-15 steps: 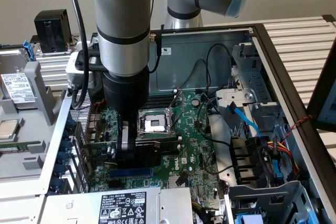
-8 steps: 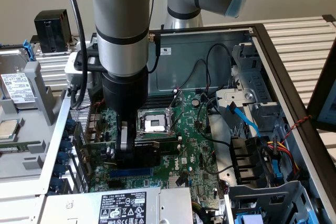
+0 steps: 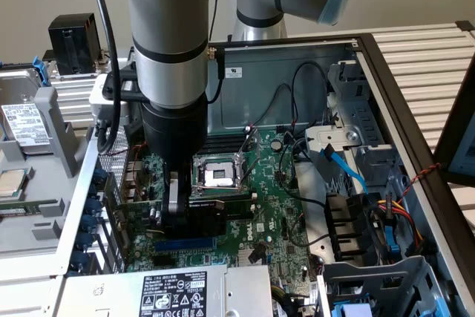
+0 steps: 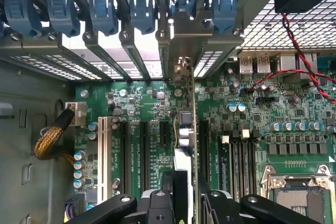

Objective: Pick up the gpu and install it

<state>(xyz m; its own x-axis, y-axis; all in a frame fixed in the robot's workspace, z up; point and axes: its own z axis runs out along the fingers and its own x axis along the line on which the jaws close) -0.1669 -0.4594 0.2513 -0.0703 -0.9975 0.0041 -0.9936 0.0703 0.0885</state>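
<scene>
Hidden / hard to read:
- Arm point(image 3: 171, 50) comes down from above and blocks the far-left part of the motherboard point(image 3: 278, 213) in the exterior view.
- gpu point(image 3: 219, 209) shows there as a dark shroud, just on the exterior view's right of the gripper point(image 3: 174, 209). Its lower edge is masked, so I cannot tell whether it is seated in a slot or only close above the board.
- In the wrist view the gpu point(image 4: 185, 129) is edge-on: a thin upright line with a silver bracket end at the rear slot openings. No face of it is visible.
- Gripper point(image 4: 181, 203) is cut off by the frame edge, with only black finger ends and screws showing. They are clamped on the card from both sides, grasping the gpu.

Containers:
- Open case point(image 3: 297, 57), lying on its side, holds the motherboard point(image 4: 294, 108).
- An open socket point(image 3: 215, 172) lies just beyond the gpu, also seen at the wrist view's corner point(image 4: 296, 198).
- Expansion slots point(image 4: 142, 150) run beside the card.
- Blue latches point(image 4: 105, 11) line the rear wall.
- A power supply point(image 3: 174, 295) sits at the near edge.
- A blue cable point(image 3: 345, 168) lies in the bays on the exterior view's right.
- Red-black wire point(image 4: 302, 51) crosses the ports.
- Outside the case, on the exterior view's left, sits a drive point(image 3: 26, 124).
</scene>
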